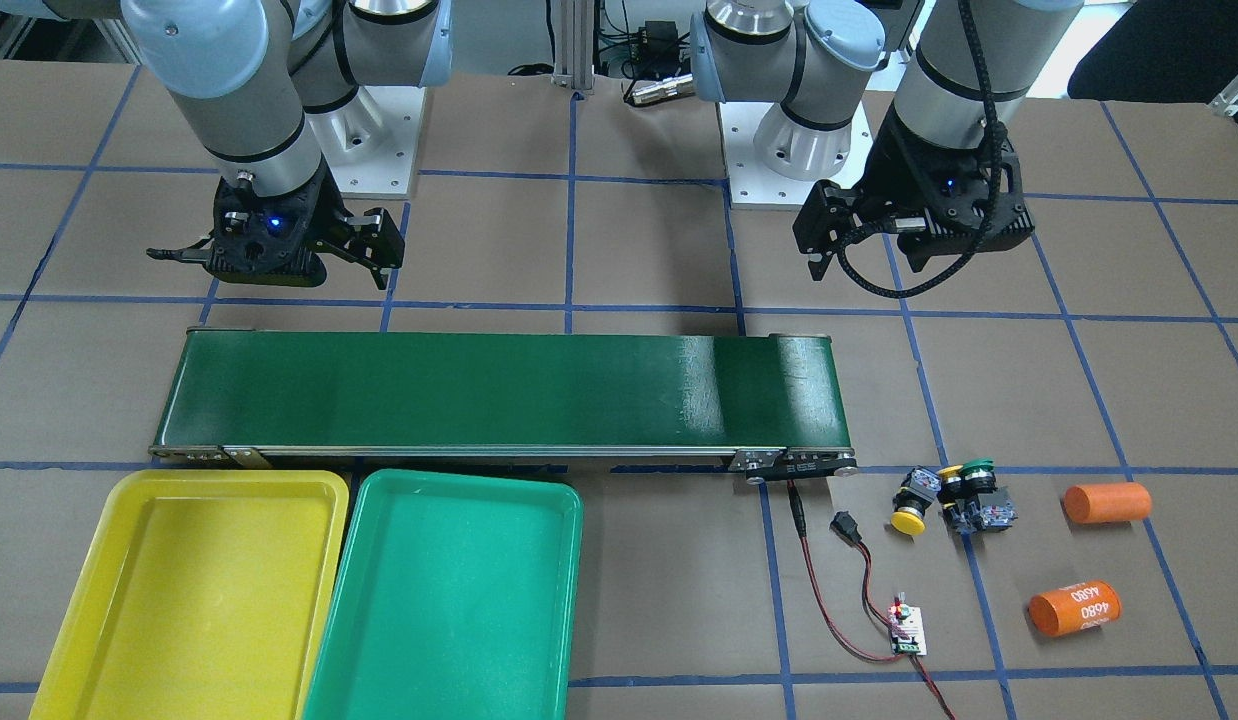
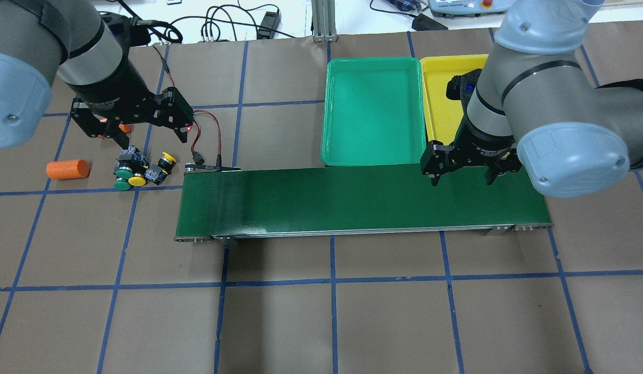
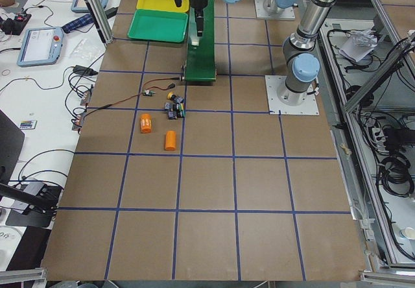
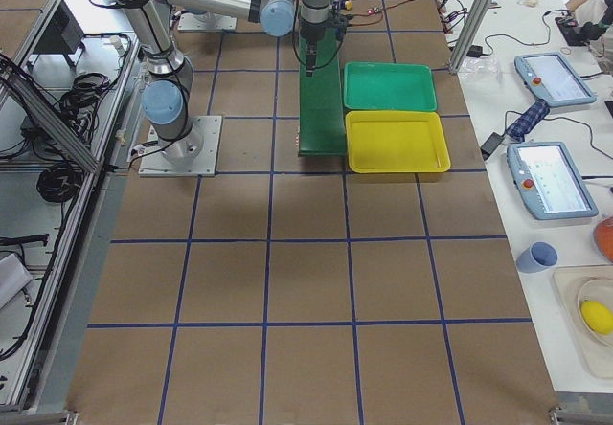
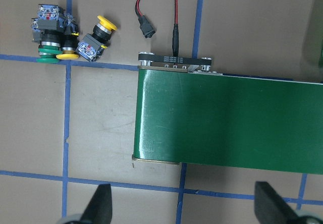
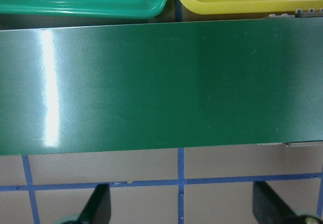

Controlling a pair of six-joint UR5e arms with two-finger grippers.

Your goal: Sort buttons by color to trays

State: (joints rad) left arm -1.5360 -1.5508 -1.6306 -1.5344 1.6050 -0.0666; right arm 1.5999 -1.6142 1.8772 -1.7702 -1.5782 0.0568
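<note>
The buttons (image 1: 954, 495) lie in a tight cluster on the table just past the belt's end. Two yellow caps and one green cap show among them (image 2: 139, 170) (image 5: 65, 32). My left gripper (image 2: 152, 139) (image 1: 869, 262) (image 5: 184, 206) hangs open and empty high above the table, well apart from that cluster. The yellow tray (image 1: 189, 590) (image 2: 446, 93) and the green tray (image 1: 449, 600) (image 2: 373, 111) sit side by side along the belt, both bare. Over the belt's other end, beside the trays, my right gripper (image 2: 463, 179) (image 1: 279, 265) (image 6: 181, 206) is open and empty.
A long dark-green conveyor belt (image 1: 499, 390) runs across the middle of the table. Two orange cylinders (image 1: 1107, 502) (image 1: 1074, 608) and a small circuit board (image 1: 906, 630) with red wires lie near the buttons. Brown table with blue tape lines spreads all around.
</note>
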